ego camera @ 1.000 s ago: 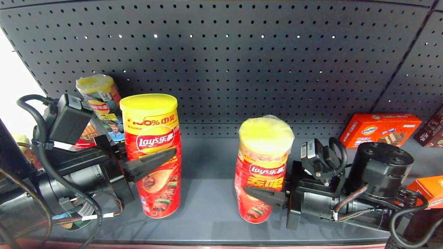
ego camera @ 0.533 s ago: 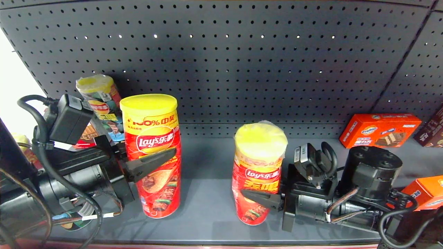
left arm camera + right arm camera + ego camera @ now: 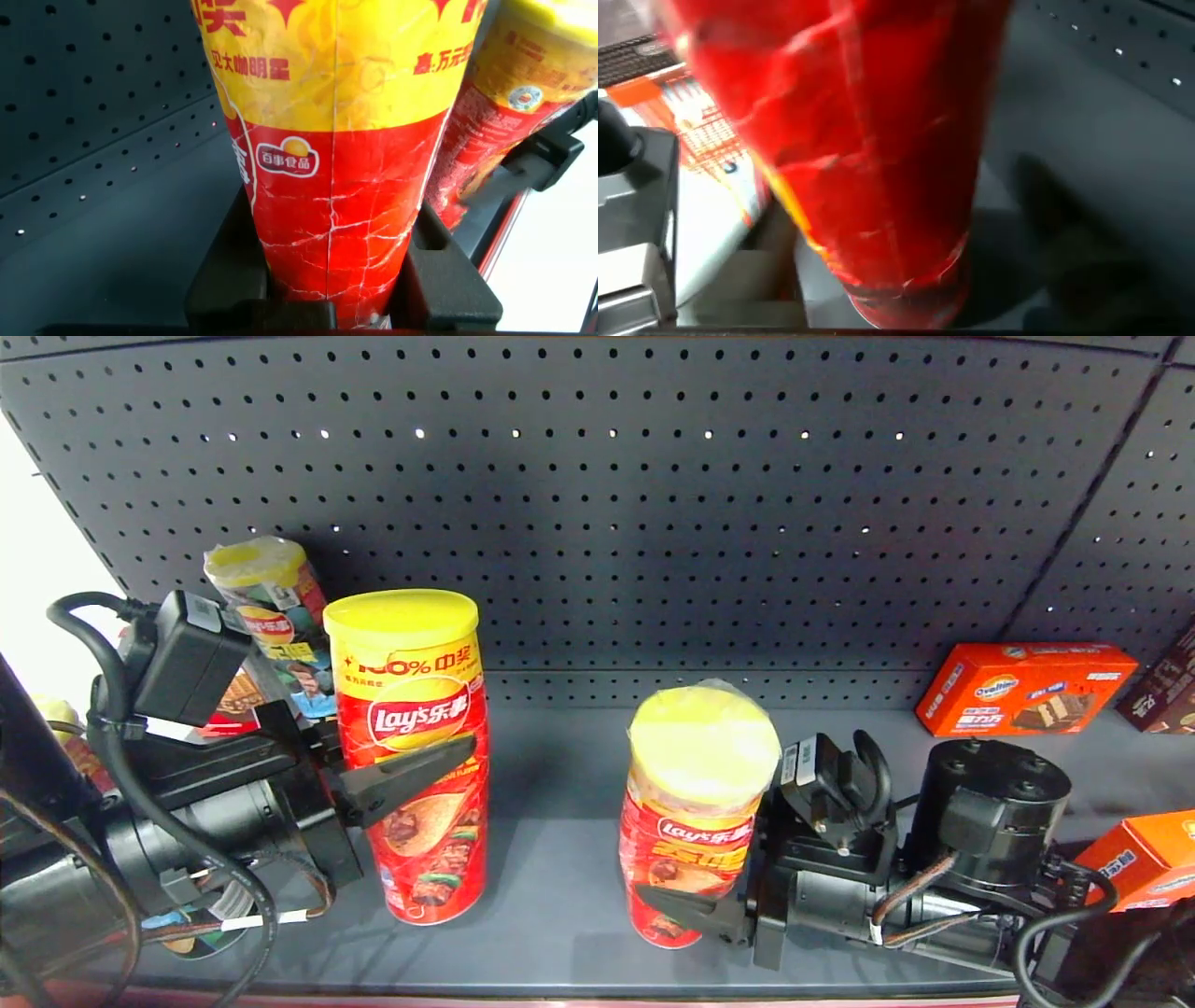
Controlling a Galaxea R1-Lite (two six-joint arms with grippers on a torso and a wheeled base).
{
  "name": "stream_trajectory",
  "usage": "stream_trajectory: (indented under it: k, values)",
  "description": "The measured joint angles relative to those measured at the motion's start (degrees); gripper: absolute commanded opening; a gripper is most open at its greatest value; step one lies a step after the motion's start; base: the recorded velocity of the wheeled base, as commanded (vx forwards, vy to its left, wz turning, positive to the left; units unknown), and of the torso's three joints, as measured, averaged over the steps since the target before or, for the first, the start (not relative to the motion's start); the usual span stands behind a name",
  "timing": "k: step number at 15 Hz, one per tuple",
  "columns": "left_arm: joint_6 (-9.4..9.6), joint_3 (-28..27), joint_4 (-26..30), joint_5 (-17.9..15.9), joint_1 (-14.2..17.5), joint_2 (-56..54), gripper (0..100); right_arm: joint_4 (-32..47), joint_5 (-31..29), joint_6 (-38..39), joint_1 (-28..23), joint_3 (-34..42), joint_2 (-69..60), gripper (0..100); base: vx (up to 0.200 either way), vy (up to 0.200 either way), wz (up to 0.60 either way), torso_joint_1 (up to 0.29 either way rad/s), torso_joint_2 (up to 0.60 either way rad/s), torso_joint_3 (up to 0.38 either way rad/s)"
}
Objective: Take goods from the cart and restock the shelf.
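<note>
A tall red chip can with a yellow lid (image 3: 411, 653) stands upright on the grey shelf (image 3: 560, 859), left of centre. My left gripper (image 3: 420, 761) is shut on its middle. In the left wrist view the black fingers (image 3: 447, 280) flank that can (image 3: 336, 187). A shorter red chip can with a plastic-wrapped yellow lid (image 3: 700, 775) stands right of centre, its base at or just above the shelf. My right gripper (image 3: 677, 891) is opening around its lower part. This can (image 3: 868, 159) looms close in the right wrist view.
A third wrapped chip can (image 3: 266, 593) leans at the back left, behind my left arm. An orange box (image 3: 1022, 686) lies at the back right, another orange box (image 3: 1144, 859) at the right edge. The pegboard back wall (image 3: 597, 504) closes the shelf. Open shelf lies between the tall can and the shorter can.
My right gripper has lowered the shorter can and shifted it slightly left, toward the shelf front. The left arm and its can have not moved.
</note>
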Motion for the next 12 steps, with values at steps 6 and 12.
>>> stream_trajectory:
  k: [6,12]
  values:
    - [0.00,0.0,-0.1,0.0,0.0,0.0,0,-1.1,-0.8,0.3,-2.4,4.2,-5.5,100,0.000,0.000,0.00,0.000,0.00,0.000]
    - [-0.11,0.1,-0.1,0.0,0.0,-0.1,0,-0.5,-0.7,0.5,-15.0,13.3,-24.6,100,0.000,0.000,0.00,0.000,0.00,0.000]
